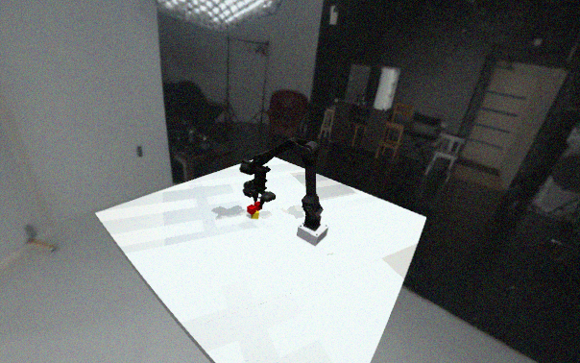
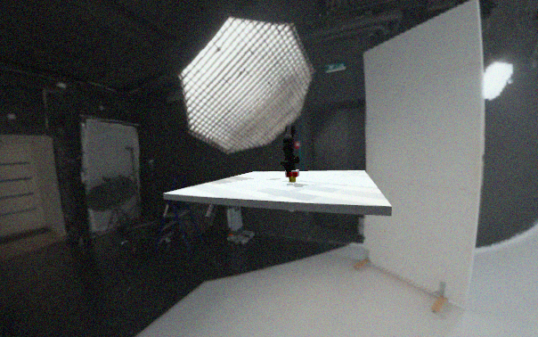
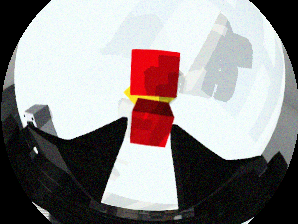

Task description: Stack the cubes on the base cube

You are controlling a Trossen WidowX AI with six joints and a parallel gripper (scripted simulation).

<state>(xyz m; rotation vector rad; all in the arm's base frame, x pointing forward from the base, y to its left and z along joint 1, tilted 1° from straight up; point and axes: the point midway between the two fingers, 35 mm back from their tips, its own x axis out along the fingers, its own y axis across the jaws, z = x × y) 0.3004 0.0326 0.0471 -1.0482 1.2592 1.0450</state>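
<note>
The yellow base cube [image 1: 254, 216] [image 2: 292, 179] [image 3: 162, 99] stands on the table, mostly hidden under the two red cubes. One red cube [image 1: 252, 209] [image 3: 155, 72] is on its top, on the side nearer the top camera. The other red cube [image 1: 258, 205] [image 3: 151, 131] is at the opposite side of the top, between my fingertips. A narrow strip of yellow shows between the two in the wrist view. My gripper [image 3: 150, 122] is open around this second cube, with a slim gap at the left fingertip. Whether this cube rests fully on the base cannot be told.
The arm's grey base block [image 1: 312, 233] [image 3: 37, 114] is bolted on the white table [image 1: 269, 278] [image 2: 249, 192], to the right of the cubes in the top view. Shadows of the arm fall on the table around the cubes.
</note>
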